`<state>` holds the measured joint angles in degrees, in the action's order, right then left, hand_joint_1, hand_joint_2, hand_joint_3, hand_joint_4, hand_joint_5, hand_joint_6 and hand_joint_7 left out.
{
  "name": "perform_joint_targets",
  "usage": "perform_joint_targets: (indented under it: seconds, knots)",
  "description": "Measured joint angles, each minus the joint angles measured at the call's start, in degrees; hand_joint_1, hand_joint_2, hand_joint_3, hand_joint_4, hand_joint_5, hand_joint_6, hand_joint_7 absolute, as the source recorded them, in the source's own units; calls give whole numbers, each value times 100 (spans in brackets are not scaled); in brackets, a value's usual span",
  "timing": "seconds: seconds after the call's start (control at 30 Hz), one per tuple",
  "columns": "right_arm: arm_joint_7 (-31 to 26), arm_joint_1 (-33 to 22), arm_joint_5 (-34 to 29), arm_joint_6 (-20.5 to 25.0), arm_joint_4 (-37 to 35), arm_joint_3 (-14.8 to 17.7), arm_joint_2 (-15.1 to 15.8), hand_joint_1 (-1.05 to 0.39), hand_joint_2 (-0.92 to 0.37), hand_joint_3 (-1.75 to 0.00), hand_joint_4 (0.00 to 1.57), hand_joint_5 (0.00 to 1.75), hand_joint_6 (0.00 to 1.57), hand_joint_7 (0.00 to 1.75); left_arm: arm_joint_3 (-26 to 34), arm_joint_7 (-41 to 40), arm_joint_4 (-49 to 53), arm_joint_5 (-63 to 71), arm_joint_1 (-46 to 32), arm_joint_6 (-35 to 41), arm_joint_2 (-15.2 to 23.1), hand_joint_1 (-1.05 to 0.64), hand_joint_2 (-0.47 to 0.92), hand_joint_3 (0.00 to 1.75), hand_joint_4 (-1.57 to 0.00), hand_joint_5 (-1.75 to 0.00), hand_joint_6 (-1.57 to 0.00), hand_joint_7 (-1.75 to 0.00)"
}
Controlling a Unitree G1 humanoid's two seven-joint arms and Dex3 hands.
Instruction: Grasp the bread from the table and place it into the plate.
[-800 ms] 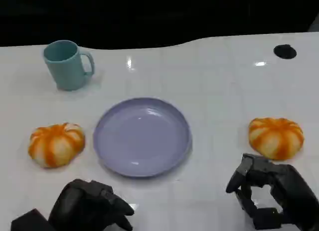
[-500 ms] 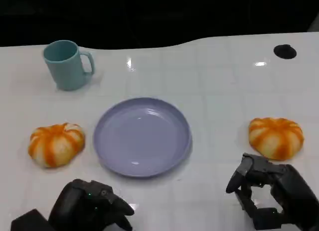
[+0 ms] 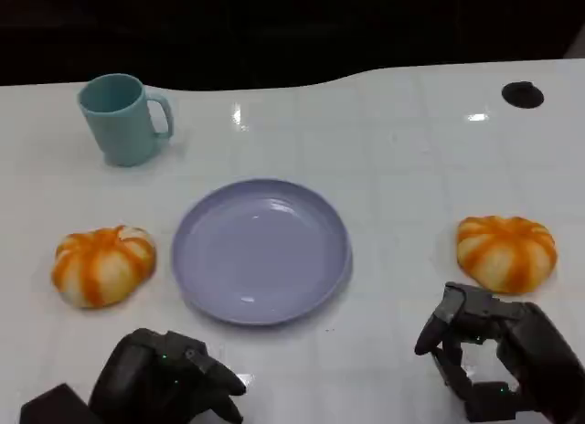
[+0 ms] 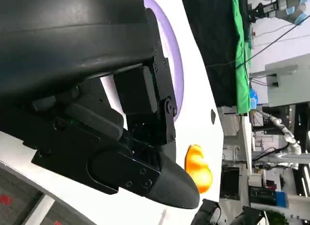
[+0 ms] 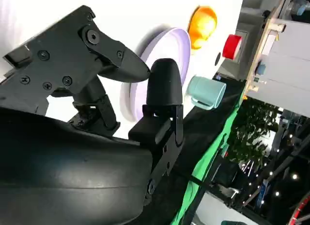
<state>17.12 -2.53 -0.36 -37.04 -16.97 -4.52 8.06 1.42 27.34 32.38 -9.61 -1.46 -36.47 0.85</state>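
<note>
Right hand (image 3: 498, 365) hangs closed and empty just short of the right bread (image 3: 506, 251), barely shifted in 0.8 s; left hand (image 3: 169, 378) curled. Plate (image 3: 261, 250) unfilled: grasp not begun.

Right wrist view, frame turned on its side. We note the right robot hand (image 5: 121, 84) filling the left and centre, black shell low in frame, fingers (image 5: 163, 87) nearly closed with nothing between them. Behind them, centre top, we see the lilac plate (image 5: 167, 43) on the white tabletop (image 5: 145, 11). An orange bread (image 5: 202, 24) lies just beyond its rim, upper right. A teal mug (image 5: 207, 92) stands right of centre.
</note>
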Motion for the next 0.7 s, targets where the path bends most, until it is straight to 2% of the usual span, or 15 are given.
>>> perform_joint_targets:
  seconds: [0.17,0.33,0.37,0.43,0.5,0.53,0.6,0.7]
  knots:
    - [0,0,1,0,0,0,0,-22,-50,-114,81,173,77,142,0,1,0,-2,0,0,0,-105,91,0,-143,-68,-157,-26]
    - [-1,0,72,0,-1,11,-5,-21,-75,-65,76,144,78,104,1,4,20,-3,3,-4,0,-105,90,0,-143,-69,-157,-26]
    - [0,0,124,-2,-2,16,-8,-20,-81,-50,72,135,76,91,1,4,21,-4,3,-4,0,-105,90,0,-143,-69,-157,-26]
    - [-1,25,154,-80,-34,50,-8,-20,-86,-37,66,126,73,78,1,4,21,-5,3,-2,0,-105,90,0,-143,-69,-157,-26]
    - [-49,80,104,-215,-83,118,-6,-20,-89,-31,63,116,71,67,0,3,21,-5,5,-1,0,-105,90,0,-143,-69,-157,-26]
    - [-124,112,26,-284,-101,160,-2,-24,-88,-29,57,106,68,55,0,3,21,-5,5,-1,0,-105,90,0,-143,-69,-157,-26]
    - [-328,208,-236,-446,-176,227,38,-28,-89,-26,54,95,70,39,0,3,21,-4,7,-1,0,-105,90,0,-143,-69,-157,-26]
    - [-684,304,-729,-513,-205,314,143,-34,-88,-23,50,64,67,12,-1,3,21,-4,12,1,-2,-105,90,0,-143,-69,-157,-26]
